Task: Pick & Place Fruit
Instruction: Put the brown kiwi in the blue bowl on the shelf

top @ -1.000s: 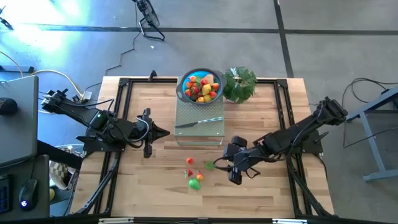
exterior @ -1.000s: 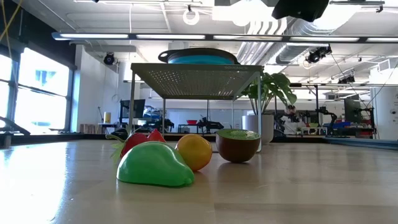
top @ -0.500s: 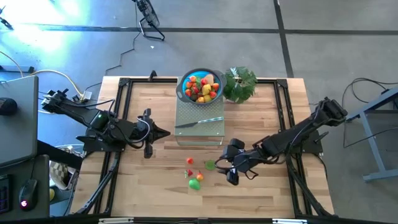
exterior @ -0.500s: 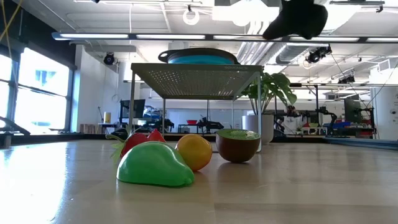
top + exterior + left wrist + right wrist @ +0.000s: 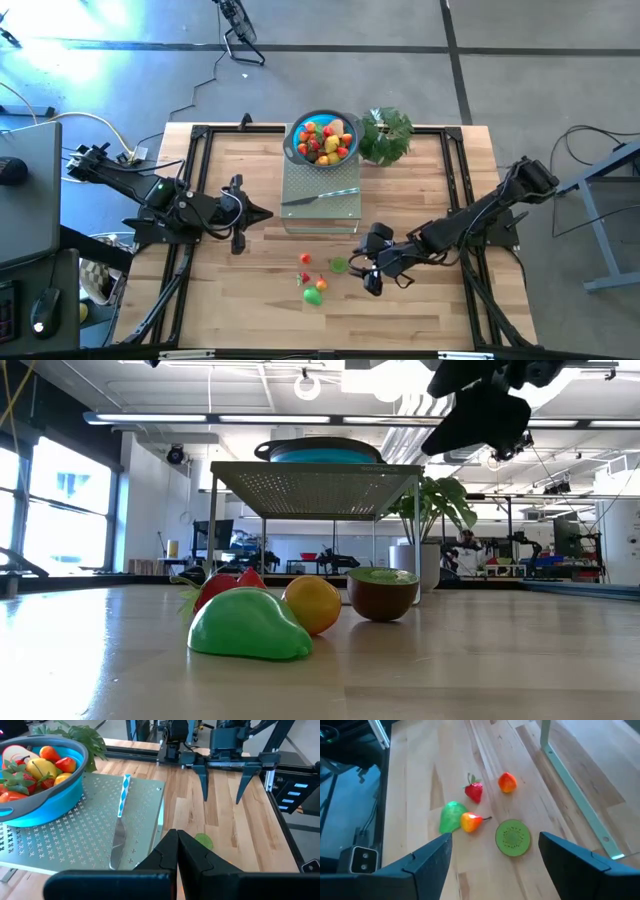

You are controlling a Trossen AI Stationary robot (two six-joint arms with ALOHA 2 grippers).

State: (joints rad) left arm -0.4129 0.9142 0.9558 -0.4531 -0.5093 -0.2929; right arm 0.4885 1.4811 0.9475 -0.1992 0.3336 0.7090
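Fruit: kiwi half (image 5: 513, 837) | right gripper (image 5: 496, 851) jaws wide, empty

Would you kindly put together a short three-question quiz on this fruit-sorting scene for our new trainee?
1. True or false: the right gripper has its jaws closed on the kiwi half.
2. Multiple choice: the silver knife lies on (A) the bare wood, (B) the perforated metal stand, (C) inside the blue bowl.
3. Fill in: counting in the right wrist view, ___ loose fruits lie on the table outside the bowl.

Key
1. False: the jaws stand open, with the kiwi half lying free on the table between them.
2. B.
3. Five: kiwi half, strawberry, green pear, a small orange-red fruit and a yellow-orange one.
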